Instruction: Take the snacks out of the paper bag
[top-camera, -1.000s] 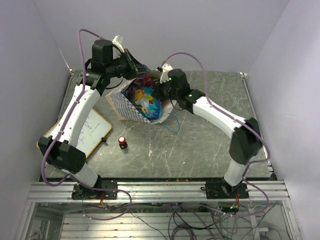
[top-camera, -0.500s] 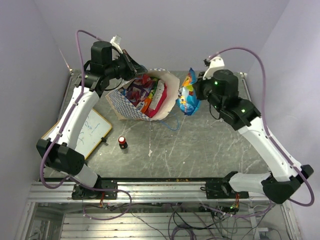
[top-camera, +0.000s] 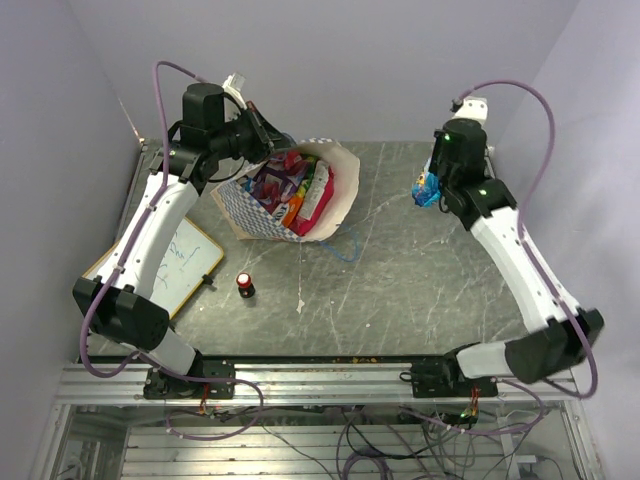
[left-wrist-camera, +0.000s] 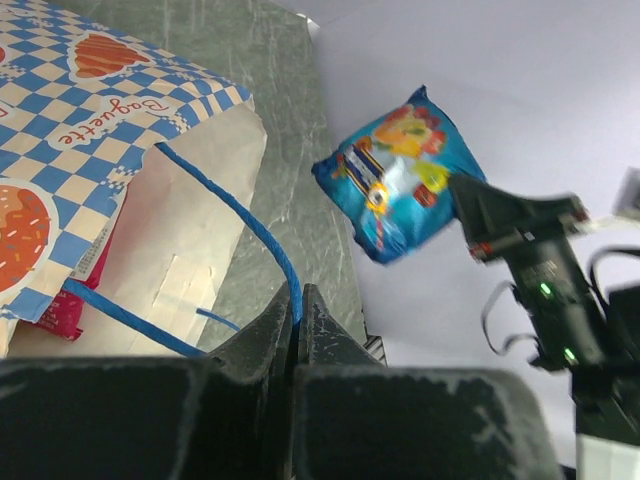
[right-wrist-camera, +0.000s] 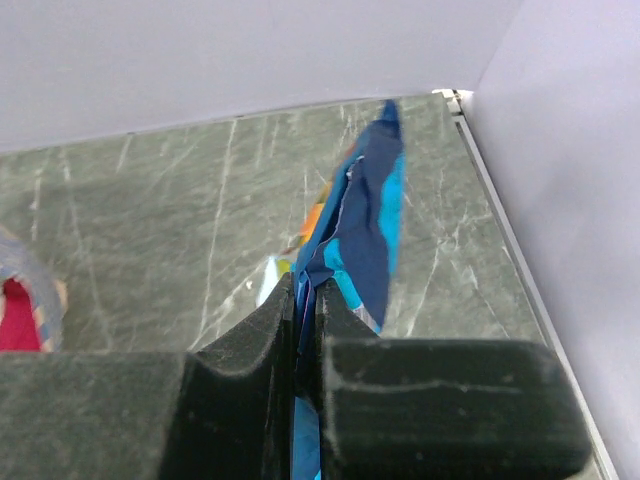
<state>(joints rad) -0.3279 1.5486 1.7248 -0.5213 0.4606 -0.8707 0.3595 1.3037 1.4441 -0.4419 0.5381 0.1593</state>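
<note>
The desk (top-camera: 420, 270) carries everything, and its far right corner is where the risk lies: a packet let go there could slide to the rim or bounce off it, since the wall and edge are close. The bag (top-camera: 246, 214) stands open at the far left of the desk, its mouth tilted toward the middle, with more snacks (top-camera: 295, 190) in pink, red and orange packed inside. The left tool (left-wrist-camera: 298, 300) is closed tight on the bag's blue handle (left-wrist-camera: 250, 225). That thin cord bears the strain, so a hard pull could tear the paper or tip the bag and spill its load. The whiteboard (top-camera: 180, 262) lies flat at the left edge, well apart from both tools and in nobody's way. The blue packet (left-wrist-camera: 395, 175) is out of the bag and hangs in the air over the far right part of the desk, pinched at its top seam by the right tool (right-wrist-camera: 305, 290), jaws nearly together. The film is slick and the bite small, so a quick swing might shake it loose. A small red bottle (top-camera: 244, 285) stands near the bag's front and could be knocked on a later reach.
</note>
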